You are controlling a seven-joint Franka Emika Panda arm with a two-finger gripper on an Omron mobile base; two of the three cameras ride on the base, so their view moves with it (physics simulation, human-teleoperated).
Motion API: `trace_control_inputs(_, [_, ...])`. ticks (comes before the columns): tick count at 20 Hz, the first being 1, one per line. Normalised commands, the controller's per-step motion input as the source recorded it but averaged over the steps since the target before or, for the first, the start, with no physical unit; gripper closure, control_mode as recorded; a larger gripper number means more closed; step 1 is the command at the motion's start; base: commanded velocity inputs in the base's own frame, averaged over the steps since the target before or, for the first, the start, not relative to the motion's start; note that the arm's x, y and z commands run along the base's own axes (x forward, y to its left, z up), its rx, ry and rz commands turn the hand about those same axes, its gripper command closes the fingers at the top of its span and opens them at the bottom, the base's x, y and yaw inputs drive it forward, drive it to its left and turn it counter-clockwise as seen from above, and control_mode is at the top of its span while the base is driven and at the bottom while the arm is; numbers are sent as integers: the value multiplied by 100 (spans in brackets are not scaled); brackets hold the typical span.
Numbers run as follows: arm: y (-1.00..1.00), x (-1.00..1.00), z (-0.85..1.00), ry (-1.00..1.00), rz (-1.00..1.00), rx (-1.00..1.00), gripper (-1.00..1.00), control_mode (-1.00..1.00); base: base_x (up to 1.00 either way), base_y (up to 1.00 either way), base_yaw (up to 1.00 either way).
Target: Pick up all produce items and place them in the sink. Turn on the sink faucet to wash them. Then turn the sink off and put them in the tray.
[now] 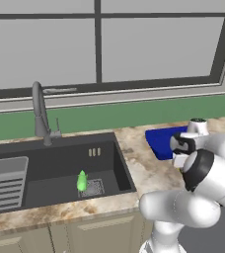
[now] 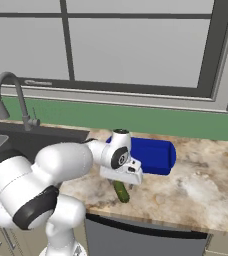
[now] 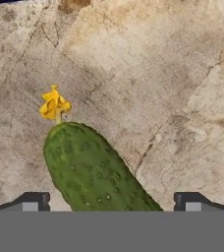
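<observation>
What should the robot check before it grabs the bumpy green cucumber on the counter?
1. Hand open wide: ok, both fingertips stand apart.
2. Cucumber between the fingertips: ok in the hand view; it lies in the gap, nearer the left tip.
3. Hand low enough to close: cannot tell; the tips do not yet touch the cucumber.
4. Cucumber lying flat on the marbled counter: ok, nothing rests on it.
5. Sink ready to receive it: ok, the lime green vegetable already sits by the drain grate.
6. Blue tray out of the way: ok, it lies behind the hand.
</observation>
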Motion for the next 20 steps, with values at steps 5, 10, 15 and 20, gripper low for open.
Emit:
trace_control_inputs(5, [0, 0, -18, 0, 0, 0, -100, -100, 0, 0, 0])
trace_control_inputs(10, [2, 9, -14, 2, 0, 0, 100, -100, 0, 0, 0])
trace_control_inputs(15, [2, -6, 0, -2, 0, -2, 100, -100, 0, 0, 0])
trace_control_inputs(20, [41, -28, 36, -12, 0, -10, 100, -100, 0, 0, 0])
